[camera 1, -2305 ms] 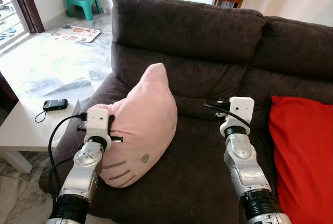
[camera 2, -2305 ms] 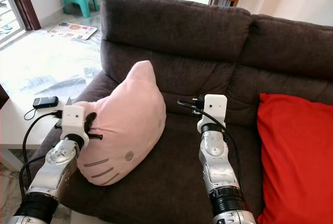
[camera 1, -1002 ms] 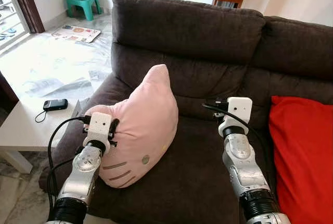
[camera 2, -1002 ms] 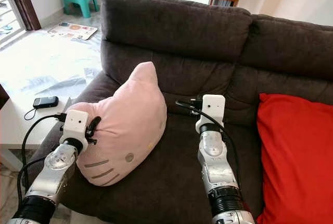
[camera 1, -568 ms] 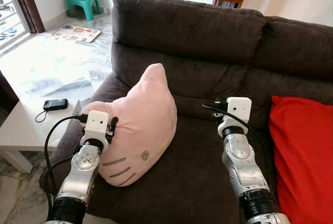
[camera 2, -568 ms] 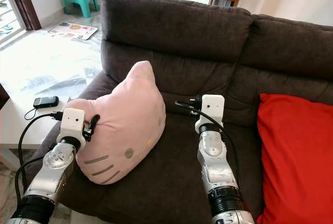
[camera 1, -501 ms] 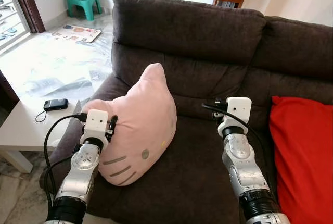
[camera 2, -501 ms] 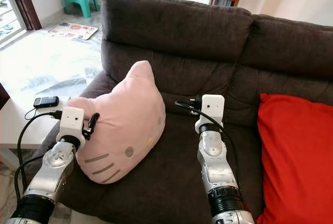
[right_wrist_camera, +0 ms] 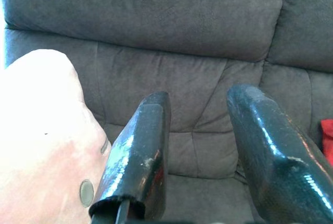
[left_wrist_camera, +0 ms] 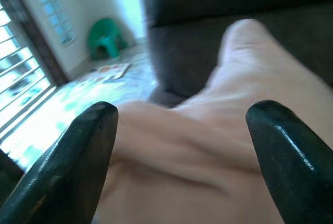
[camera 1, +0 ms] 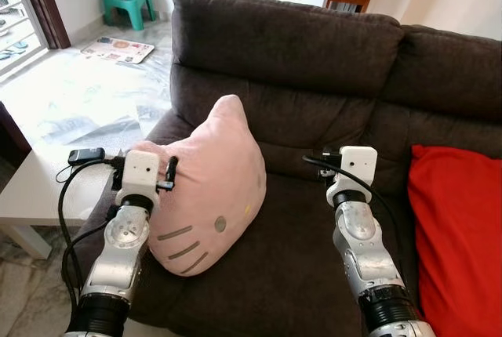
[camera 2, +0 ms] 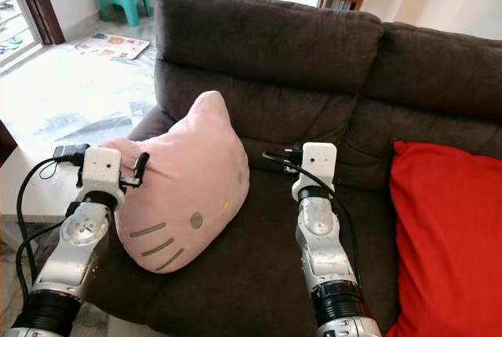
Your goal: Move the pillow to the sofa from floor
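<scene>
Softly plush, the ear-pointed pink pillow (camera 1: 208,184) sits on the brown suede-like sofa (camera 1: 298,63) — both grippers' jaws apart

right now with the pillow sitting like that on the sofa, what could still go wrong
The pink pillow rests near the sofa seat's front corner by the armrest, so it might slump or roll off toward the floor. The left gripper is open with the pillow close between its fingers; pulling back carelessly could drag it. The white side table holding a phone sits close beside the left arm.
</scene>
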`<state>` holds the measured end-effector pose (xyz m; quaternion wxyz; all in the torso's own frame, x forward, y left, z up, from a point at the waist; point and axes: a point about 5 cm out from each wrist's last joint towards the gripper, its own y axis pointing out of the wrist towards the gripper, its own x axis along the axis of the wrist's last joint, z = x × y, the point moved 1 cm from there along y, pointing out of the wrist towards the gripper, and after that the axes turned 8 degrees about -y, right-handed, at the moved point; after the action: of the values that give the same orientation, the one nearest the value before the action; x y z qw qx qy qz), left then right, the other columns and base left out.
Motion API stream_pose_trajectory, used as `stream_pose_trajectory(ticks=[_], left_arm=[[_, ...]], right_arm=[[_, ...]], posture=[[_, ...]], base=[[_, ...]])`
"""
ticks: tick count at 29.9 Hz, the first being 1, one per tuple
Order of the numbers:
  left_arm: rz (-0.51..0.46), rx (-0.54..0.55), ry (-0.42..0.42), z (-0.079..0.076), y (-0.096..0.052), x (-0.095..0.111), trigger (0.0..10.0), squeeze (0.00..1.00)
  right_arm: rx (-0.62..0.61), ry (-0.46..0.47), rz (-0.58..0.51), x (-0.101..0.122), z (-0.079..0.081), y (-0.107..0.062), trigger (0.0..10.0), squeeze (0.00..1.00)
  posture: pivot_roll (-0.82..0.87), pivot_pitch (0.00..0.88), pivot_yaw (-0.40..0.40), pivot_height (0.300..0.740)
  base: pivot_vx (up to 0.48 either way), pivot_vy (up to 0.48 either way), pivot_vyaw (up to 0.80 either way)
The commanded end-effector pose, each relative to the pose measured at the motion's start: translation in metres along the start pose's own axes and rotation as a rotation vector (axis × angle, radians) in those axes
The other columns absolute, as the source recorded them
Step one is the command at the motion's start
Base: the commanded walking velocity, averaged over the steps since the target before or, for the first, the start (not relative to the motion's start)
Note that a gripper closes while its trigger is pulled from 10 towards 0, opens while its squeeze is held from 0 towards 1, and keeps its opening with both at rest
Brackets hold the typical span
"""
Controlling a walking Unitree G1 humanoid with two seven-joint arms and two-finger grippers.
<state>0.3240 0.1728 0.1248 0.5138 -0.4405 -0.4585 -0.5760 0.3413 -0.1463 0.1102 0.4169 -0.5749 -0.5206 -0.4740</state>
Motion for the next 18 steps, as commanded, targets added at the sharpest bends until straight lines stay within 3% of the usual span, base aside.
stream_pose_trajectory(ticks=[1, 6, 7, 8, 10, 16, 18], left_arm=[[-0.015, -0.068, 0.014, -0.013, -0.006, -0.002, 10.0, 0.0], [-0.049, -0.076, -0.047, -0.016, -0.013, -0.003, 10.0, 0.0], [-0.065, -0.07, -0.043, -0.015, -0.015, -0.001, 10.0, 0.0], [-0.075, -0.038, -0.06, -0.011, -0.018, 0.001, 10.0, 0.0], [-0.078, -0.024, -0.067, -0.008, -0.019, 0.002, 10.0, 0.0], [-0.068, -0.011, -0.043, 0.0, -0.02, -0.003, 10.0, 0.0], [-0.069, 0.002, -0.044, 0.004, -0.019, -0.003, 10.0, 0.0]], right_arm=[[-0.004, 0.013, -0.034, 0.005, -0.003, -0.002, 10.0, 0.0], [0.013, 0.045, -0.087, 0.006, -0.01, -0.011, 10.0, 0.0], [0.01, 0.083, -0.094, 0.005, -0.015, -0.014, 10.0, 0.0], [-0.012, 0.078, -0.099, 0.002, -0.028, -0.019, 10.0, 0.0], [-0.027, 0.067, -0.096, -0.001, -0.035, -0.021, 10.0, 0.0], [-0.161, 0.128, 0.037, -0.039, -0.073, -0.031, 10.0, 0.0], [-0.182, 0.138, 0.055, -0.044, -0.078, -0.033, 10.0, 0.0]], posture=[[0.12, 0.0, -0.106, 0.74], [0.12, 0.0, -0.102, 0.74], [0.12, 0.0, -0.097, 0.74], [0.12, 0.0, -0.095, 0.74], [0.12, 0.0, -0.095, 0.74], [0.11, 0.0, -0.084, 0.74], [0.11, 0.0, -0.078, 0.74]], base=[[0.0, 0.0, 0.0], [0.0, 0.0, 0.0], [0.0, 0.0, 0.0], [0.0, 0.0, 0.0], [0.0, 0.0, 0.0], [0.0, 0.0, 0.0], [0.0, 0.0, 0.0]])
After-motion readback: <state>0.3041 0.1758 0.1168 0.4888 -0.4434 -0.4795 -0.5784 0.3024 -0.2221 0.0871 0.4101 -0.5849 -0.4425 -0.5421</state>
